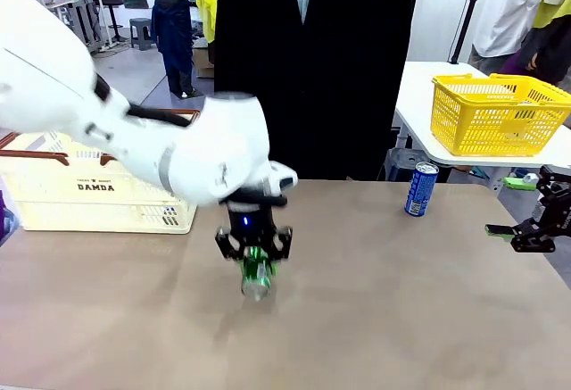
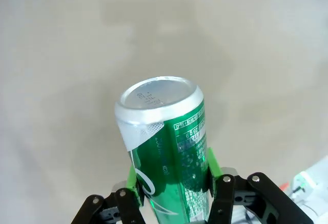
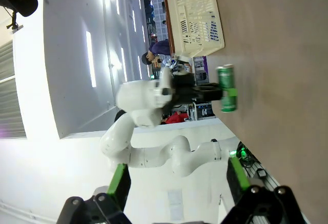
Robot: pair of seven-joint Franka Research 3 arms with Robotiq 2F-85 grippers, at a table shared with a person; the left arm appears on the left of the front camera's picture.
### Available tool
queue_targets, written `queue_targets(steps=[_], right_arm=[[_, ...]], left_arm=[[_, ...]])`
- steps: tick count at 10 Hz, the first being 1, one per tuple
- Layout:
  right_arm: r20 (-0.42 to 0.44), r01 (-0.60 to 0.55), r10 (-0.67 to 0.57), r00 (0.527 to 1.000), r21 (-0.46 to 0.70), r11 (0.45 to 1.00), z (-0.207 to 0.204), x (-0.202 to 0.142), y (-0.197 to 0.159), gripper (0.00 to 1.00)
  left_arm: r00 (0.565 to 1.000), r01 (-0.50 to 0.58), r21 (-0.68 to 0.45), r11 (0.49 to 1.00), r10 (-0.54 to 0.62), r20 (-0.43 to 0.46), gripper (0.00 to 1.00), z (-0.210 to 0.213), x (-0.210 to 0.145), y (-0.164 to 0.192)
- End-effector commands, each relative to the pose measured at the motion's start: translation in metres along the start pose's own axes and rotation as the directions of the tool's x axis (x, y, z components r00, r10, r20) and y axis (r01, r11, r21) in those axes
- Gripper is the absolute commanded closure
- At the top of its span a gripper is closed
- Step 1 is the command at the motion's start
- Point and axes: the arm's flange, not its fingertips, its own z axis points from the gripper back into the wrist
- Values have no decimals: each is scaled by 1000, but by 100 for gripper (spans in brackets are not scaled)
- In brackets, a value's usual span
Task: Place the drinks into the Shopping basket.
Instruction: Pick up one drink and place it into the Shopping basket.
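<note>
My left gripper (image 1: 254,249) is shut on the green can (image 1: 256,274) over the middle of the table, and the can's silver end points down at the tabletop. In the left wrist view the green pads (image 2: 211,168) clamp the green can (image 2: 165,142) on both sides. The blue can (image 1: 421,188) stands upright near the table's far right edge. The cream Shopping basket (image 1: 98,195) marked "DAMDA" sits at the far left. My right gripper (image 1: 533,231) hovers at the table's right edge, open and holding nothing. From the right wrist view (image 3: 179,180) I see the green can (image 3: 227,88) and the basket (image 3: 197,19).
A person in a dark coat (image 1: 308,69) stands at the far side of the table. A bright yellow mesh basket (image 1: 498,113) rests on a separate white table at the back right. The brown tabletop (image 1: 375,319) is bare in front.
</note>
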Motion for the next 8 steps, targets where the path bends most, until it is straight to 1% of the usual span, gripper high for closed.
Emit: queue_targets(steps=[1, 2, 3, 4, 5, 6, 7, 8], right_arm=[[-7, 1, -1, 1000, 0, 1000, 1, -2, 4, 0], [-7, 1, -1, 1000, 0, 1000, 1, -2, 4, 0], [-7, 1, -1, 1000, 0, 1000, 1, -2, 4, 0], [-7, 1, -1, 1000, 0, 1000, 1, -2, 4, 0], [-7, 1, -1, 1000, 0, 1000, 1, -2, 4, 0], [-7, 1, -1, 1000, 0, 1000, 1, -2, 4, 0], [-7, 1, -1, 1000, 0, 1000, 1, -2, 4, 0], [-7, 1, -1, 1000, 0, 1000, 1, -2, 4, 0]], left_arm=[[998, 13, -19, 1000, -12, 56, 100, 124, 16, 19], [992, -17, -22, 1000, 20, 128, 100, 201, 41, 37], [990, -46, 14, 999, 44, 134, 100, 238, 63, 54], [994, -48, 114, 992, 35, 106, 100, 262, 83, 80], [989, -136, 105, 985, 130, 64, 100, 274, 100, 115], [971, -236, 84, 968, 234, 43, 100, 277, 109, 154], [933, -359, 67, 931, 358, 31, 100, 270, 116, 199], [884, -466, 94, 880, 468, 3, 100, 254, 121, 232]])
